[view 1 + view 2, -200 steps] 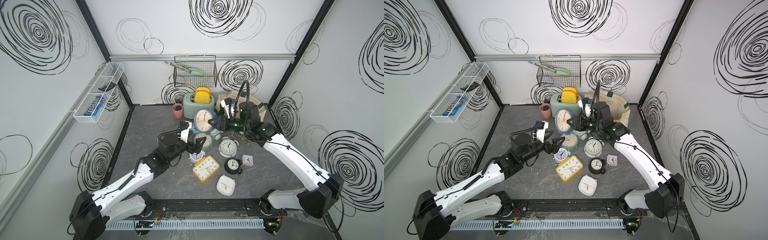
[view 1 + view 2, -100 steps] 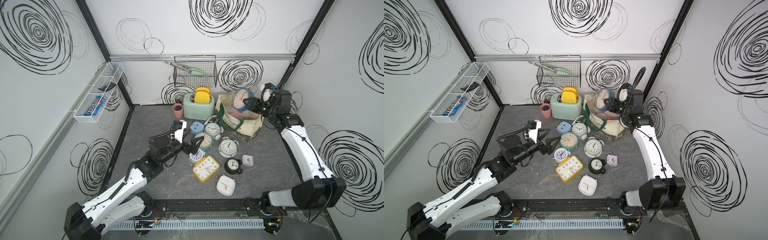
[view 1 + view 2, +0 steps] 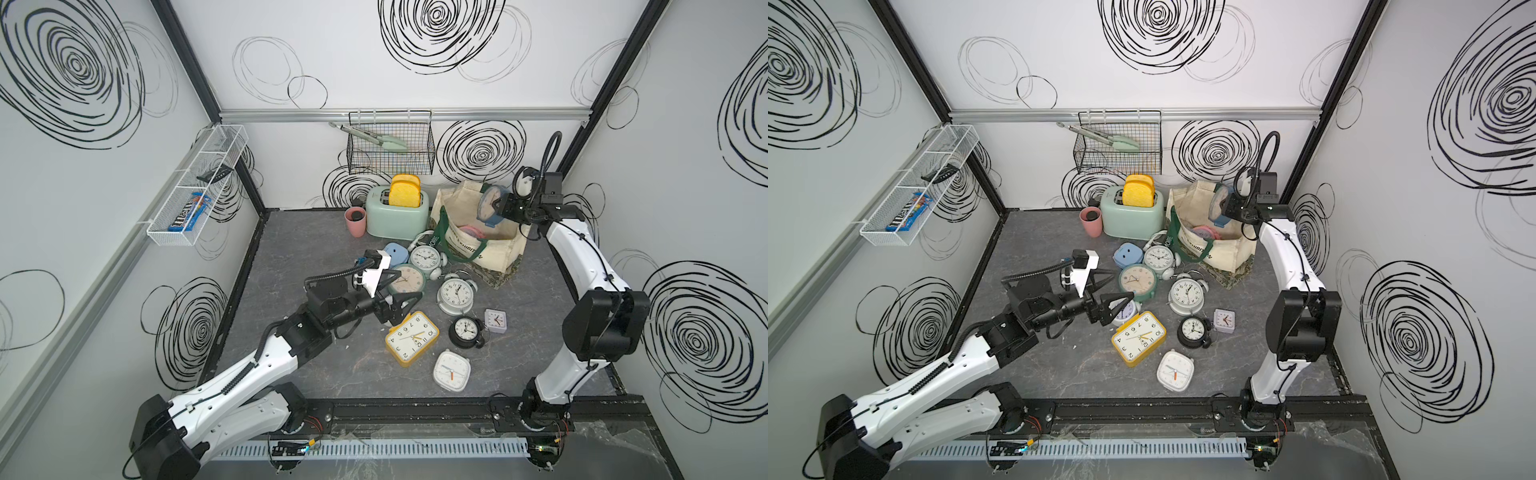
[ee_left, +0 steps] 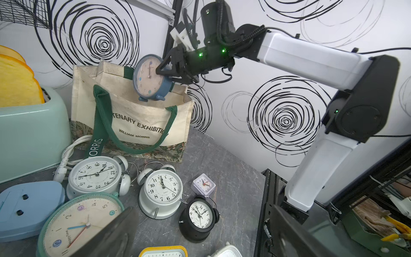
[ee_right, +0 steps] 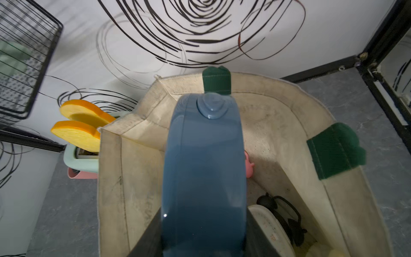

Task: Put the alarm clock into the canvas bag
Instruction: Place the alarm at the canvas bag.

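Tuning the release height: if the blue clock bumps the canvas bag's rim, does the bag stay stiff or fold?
Likely folds: the canvas bag stands with wavy, sagging walls in the right wrist view, so soft cloth. Probably won't slide or tip easily: clocks already lie inside, weighing its base. The loose green handle drapes down the front and could snag.

Mint toaster beside pink cup — wire basket above
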You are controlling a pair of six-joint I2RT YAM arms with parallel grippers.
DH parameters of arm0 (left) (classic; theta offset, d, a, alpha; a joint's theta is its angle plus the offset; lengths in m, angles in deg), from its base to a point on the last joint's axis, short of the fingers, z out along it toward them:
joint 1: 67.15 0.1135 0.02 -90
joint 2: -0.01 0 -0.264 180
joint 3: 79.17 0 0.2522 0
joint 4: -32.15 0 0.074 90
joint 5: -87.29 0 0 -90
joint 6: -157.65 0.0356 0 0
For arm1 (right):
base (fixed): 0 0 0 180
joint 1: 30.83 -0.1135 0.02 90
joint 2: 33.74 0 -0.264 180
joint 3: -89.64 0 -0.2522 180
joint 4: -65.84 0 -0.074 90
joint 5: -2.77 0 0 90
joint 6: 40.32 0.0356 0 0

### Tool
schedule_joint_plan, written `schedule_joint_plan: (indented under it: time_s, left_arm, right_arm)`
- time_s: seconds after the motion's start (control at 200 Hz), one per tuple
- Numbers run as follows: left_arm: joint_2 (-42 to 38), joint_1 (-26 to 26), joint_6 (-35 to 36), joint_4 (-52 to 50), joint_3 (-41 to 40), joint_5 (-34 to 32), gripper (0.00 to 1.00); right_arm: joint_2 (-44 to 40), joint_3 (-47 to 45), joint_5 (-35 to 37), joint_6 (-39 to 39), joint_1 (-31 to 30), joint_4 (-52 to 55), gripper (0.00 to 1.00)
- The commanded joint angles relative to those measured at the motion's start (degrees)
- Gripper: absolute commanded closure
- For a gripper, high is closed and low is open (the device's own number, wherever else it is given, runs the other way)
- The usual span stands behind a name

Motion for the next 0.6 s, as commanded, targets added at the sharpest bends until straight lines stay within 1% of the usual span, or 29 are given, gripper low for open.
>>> schedule_joint_plan:
  time_s: [0.0, 0.115, 0.325, 0.4, 0.455, 0.52, 0.595]
  left_arm:
    - [-0.59, -0.82, -0.11, 3.21, -0.21, 0.30, 0.04]
    - [-0.60, -1.35, -0.11, 3.12, -0.16, 0.21, 0.04]
    - [-1.00, -2.06, 0.28, 2.93, -0.25, -0.45, 0.04]
    - [-1.12, -2.04, 0.26, 2.83, -0.25, -0.84, 0.04]
    - [-1.13, -2.06, 0.37, 2.88, -0.25, -0.85, 0.04]
    - [-1.04, -2.06, 0.24, 2.89, -0.33, -1.00, 0.04]
    - [-0.91, -2.06, 0.38, 2.77, -0.30, -1.35, 0.04]
  right_arm:
    - [0.66, 2.89, 1.74, -2.75, -1.95, 1.68, 0.95]
    - [2.87, 3.35, 3.68, -4.12, -3.89, 2.97, 0.95]
    - [7.53, 5.93, 2.69, -5.31, -5.37, 6.33, 0.95]
    - [8.73, 6.99, 3.50, -6.11, -6.23, 7.77, 0.94]
    - [9.46, 7.16, 2.27, -6.49, -6.43, 8.22, 0.94]
    - [10.56, 8.11, 1.27, -6.28, -6.77, 10.14, 0.94]
    - [11.13, 9.95, 2.01, -6.31, -7.58, 12.92, 0.95]
